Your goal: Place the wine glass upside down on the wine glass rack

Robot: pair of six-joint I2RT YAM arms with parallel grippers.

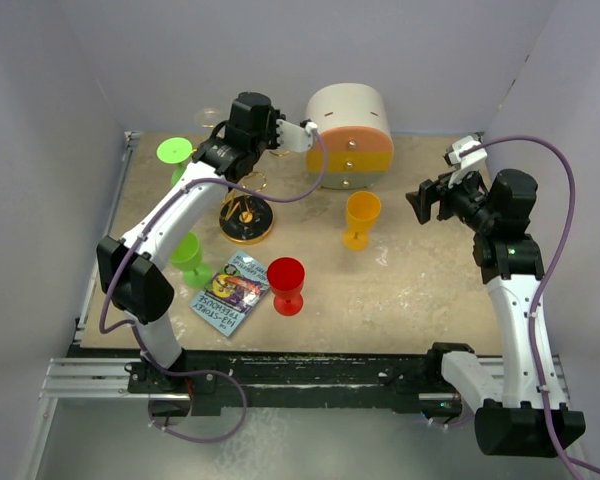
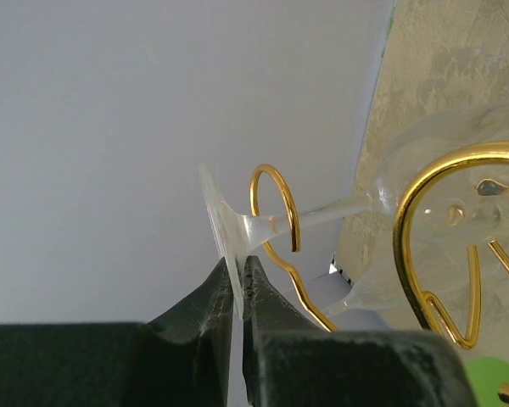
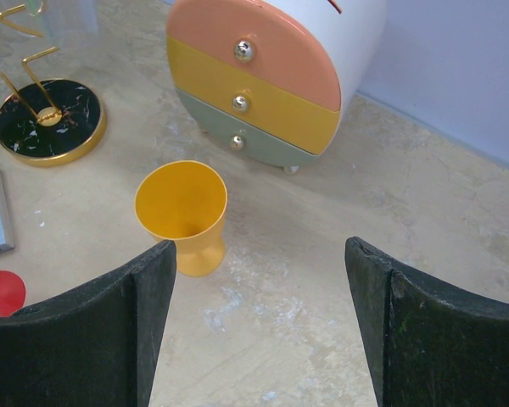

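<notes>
The gold wire wine glass rack [image 1: 246, 220] stands on its round black base at the back left. In the left wrist view my left gripper [image 2: 240, 267] is shut on the thin round foot of a clear wine glass [image 2: 223, 222]. The glass's stem runs through a small gold loop [image 2: 276, 203] of the rack, and its bowl [image 2: 441, 182] lies beyond, behind a larger loop [image 2: 407, 246]. In the top view the left gripper [image 1: 217, 130] is up at the rack's arms. My right gripper [image 3: 259, 288] is open and empty above the table, right of the rack [image 3: 49, 119].
A green glass [image 1: 175, 150] hangs on the rack; a second clear glass [image 2: 382, 284] shows beside it. On the table stand a green glass [image 1: 190, 258], a red glass [image 1: 286, 285] and an orange glass [image 1: 361, 218]. A book [image 1: 230, 292] lies in front. The drawer box [image 1: 350, 135] is at the back.
</notes>
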